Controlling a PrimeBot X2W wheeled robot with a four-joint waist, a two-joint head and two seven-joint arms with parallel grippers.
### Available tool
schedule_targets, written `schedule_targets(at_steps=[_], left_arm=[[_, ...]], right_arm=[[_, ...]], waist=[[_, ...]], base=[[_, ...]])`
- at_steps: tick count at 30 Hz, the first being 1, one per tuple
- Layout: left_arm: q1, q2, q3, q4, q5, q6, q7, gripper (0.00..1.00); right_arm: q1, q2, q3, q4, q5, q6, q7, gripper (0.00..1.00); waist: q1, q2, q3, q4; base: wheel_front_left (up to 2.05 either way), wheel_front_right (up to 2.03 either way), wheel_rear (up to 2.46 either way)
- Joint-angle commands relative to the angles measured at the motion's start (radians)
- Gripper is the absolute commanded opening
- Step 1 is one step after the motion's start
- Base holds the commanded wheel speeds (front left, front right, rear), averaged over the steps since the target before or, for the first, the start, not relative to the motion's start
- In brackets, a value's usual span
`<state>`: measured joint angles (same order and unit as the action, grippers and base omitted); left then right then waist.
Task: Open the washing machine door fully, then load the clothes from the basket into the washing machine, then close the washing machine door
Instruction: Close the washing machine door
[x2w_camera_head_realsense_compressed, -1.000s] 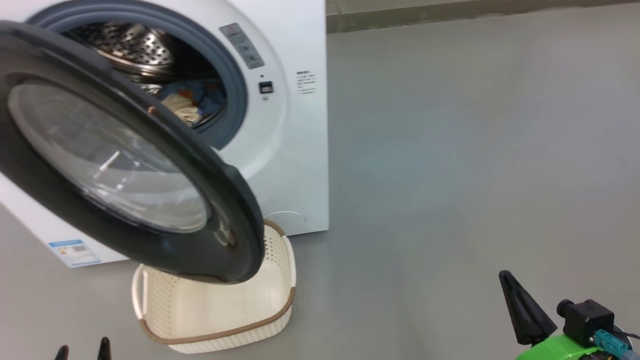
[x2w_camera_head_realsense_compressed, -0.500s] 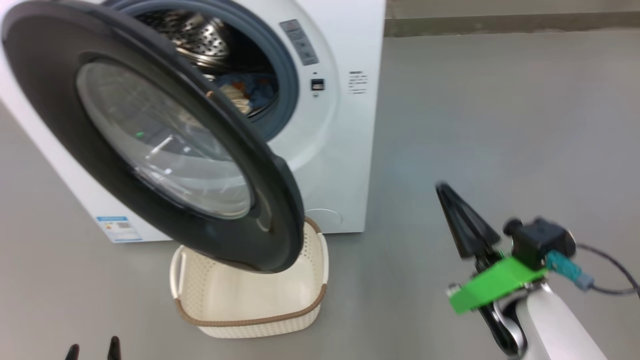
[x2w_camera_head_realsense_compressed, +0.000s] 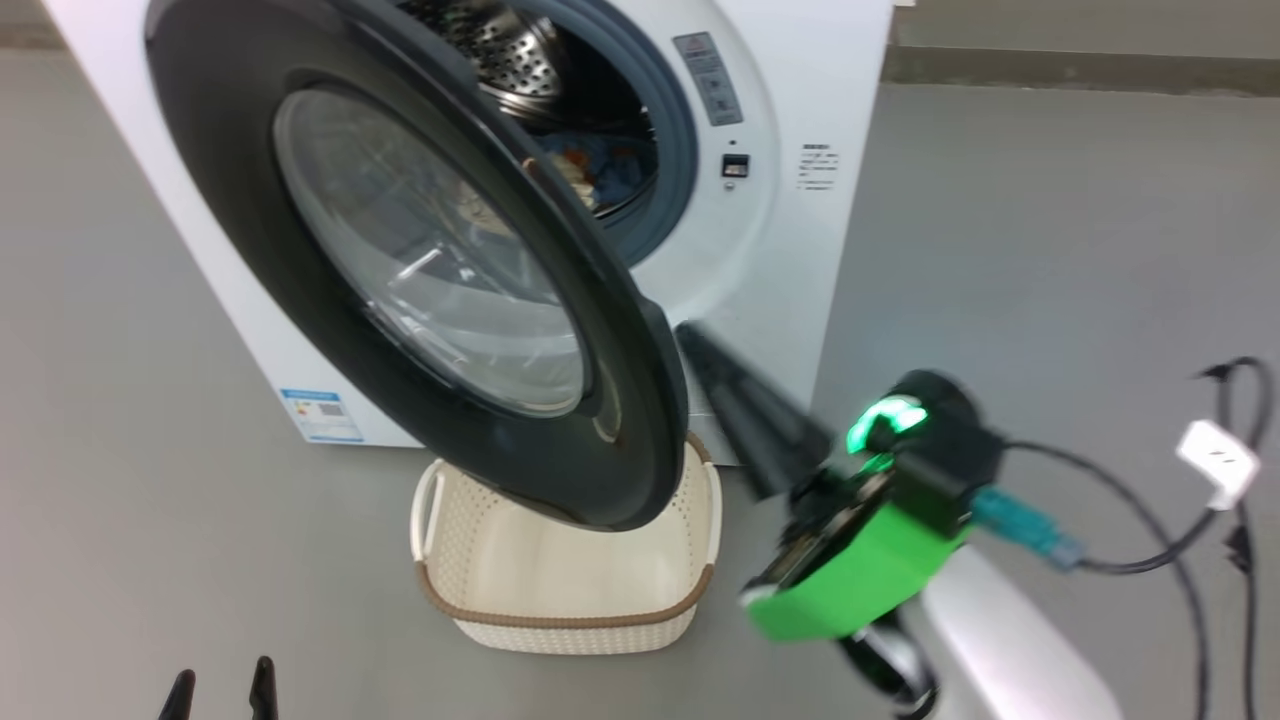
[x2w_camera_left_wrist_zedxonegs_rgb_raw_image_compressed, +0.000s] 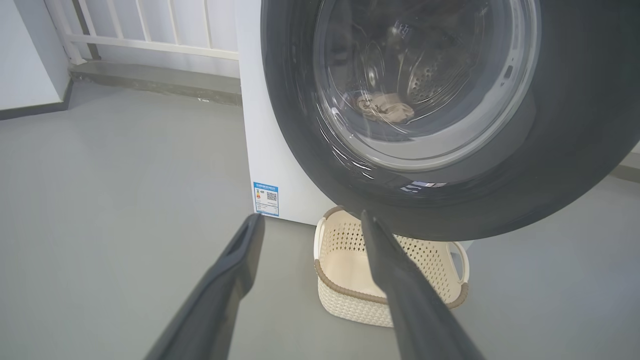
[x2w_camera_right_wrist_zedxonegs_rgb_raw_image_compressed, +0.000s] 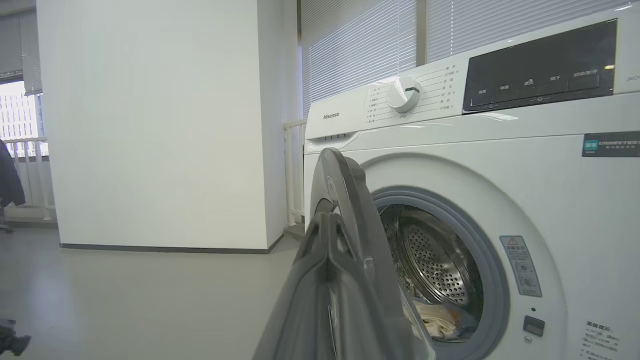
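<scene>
The white washing machine (x2w_camera_head_realsense_compressed: 800, 250) stands with its door (x2w_camera_head_realsense_compressed: 230, 220) swung out wide, black rim and glass bowl facing me. Blue and cream clothes (x2w_camera_head_realsense_compressed: 600, 165) lie in the steel drum (x2w_camera_right_wrist_zedxonegs_rgb_raw_image_compressed: 435, 260), and they also show through the glass (x2w_camera_left_wrist_zedxonegs_rgb_raw_image_compressed: 385, 107). Below the door sits the basket (x2w_camera_head_realsense_compressed: 565, 560), its inside bare. My right gripper (x2w_camera_head_realsense_compressed: 695, 338) is shut and holds nothing, its tip close beside the door's free edge (x2w_camera_right_wrist_zedxonegs_rgb_raw_image_compressed: 350, 200); contact cannot be told. My left gripper (x2w_camera_left_wrist_zedxonegs_rgb_raw_image_compressed: 310, 222) hangs open low in front of the door, apart from it.
Grey floor (x2w_camera_head_realsense_compressed: 1050, 250) spreads to the right of the machine. A black cable with a white tag (x2w_camera_head_realsense_compressed: 1215, 460) trails by my right arm. A white wall (x2w_camera_right_wrist_zedxonegs_rgb_raw_image_compressed: 150, 125) and a white railing (x2w_camera_left_wrist_zedxonegs_rgb_raw_image_compressed: 150, 30) stand to the machine's left.
The camera has swung, shifting the machine rightwards in the picture. My shut right gripper has risen from the lower right up to the door's free edge. The left gripper stays open and low.
</scene>
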<state>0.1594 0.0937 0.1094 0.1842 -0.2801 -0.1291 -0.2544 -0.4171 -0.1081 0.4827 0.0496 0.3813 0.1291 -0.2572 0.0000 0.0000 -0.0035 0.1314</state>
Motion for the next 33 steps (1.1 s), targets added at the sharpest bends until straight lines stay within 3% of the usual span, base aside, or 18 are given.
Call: schedule_targets(at_steps=[1,8,15,24,33], left_arm=[[-0.050,0.008,0.030,-0.028,-0.007,-0.002,-0.007,1.00],[-0.061,0.002,0.017,-0.033,-0.010,-0.002,-0.007,1.00],[-0.100,-0.001,-0.018,-0.021,-0.023,-0.002,-0.007,1.00],[-0.157,-0.007,-0.044,-0.012,-0.039,-0.002,-0.007,1.00],[-0.192,-0.011,-0.060,-0.003,-0.049,-0.002,-0.007,1.00]], right_arm=[[-0.026,0.021,0.038,-0.025,0.012,0.002,-0.005,0.00],[0.004,0.036,0.159,0.067,0.048,0.002,-0.005,0.00],[0.007,0.034,0.259,0.237,0.070,0.002,-0.005,0.00],[-0.051,0.040,0.202,0.367,0.048,0.002,-0.005,0.00],[-0.085,0.051,0.096,0.411,-0.009,0.002,-0.005,0.00]], waist=[[0.0000,0.0000,0.002,0.017],[0.0000,0.0000,0.017,0.053],[0.0000,0.0000,0.069,0.087],[0.0000,0.0000,0.144,0.114],[0.0000,0.0000,0.178,0.123]], base=[[0.00,0.00,0.00],[0.00,0.00,0.00],[0.00,0.00,0.00],[0.00,0.00,0.00],[0.00,0.00,0.00]])
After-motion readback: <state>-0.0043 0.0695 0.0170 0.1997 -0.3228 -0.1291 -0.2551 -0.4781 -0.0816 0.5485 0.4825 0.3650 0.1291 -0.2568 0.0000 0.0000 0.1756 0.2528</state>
